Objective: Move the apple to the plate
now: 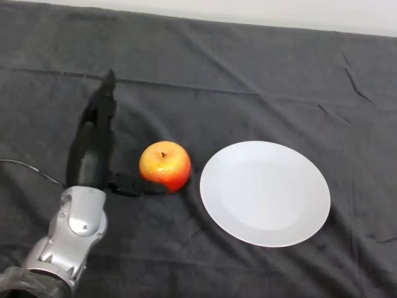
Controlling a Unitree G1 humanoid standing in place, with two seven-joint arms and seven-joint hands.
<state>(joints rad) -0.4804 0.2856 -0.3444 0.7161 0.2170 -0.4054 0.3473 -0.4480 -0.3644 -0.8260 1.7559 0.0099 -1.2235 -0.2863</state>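
One round red-and-yellow apple [165,166] is sitting on the bench [260,74], which is lying under a dark grey cloth with creases running across it. The apple's stem dimple is facing up, its yellow patch is showing on top and its redder skin is showing low on the right side. Just to its right, apart from it by a narrow strip of cloth, one plain white round plate [265,193] is lying flat with nothing on it. No brand, label or writing is showing on the apple, the plate or the cloth.

The silver-grey left arm is coming in from the near left corner. Its black left hand [93,146] is resting just left of the apple, spread wide: the thick fingers are stretching straight toward the far side, well clear of the fruit, while the thumb [131,185] is reaching out to the right along the cloth, its tip lying at the apple's near left base. The hand is holding nothing.
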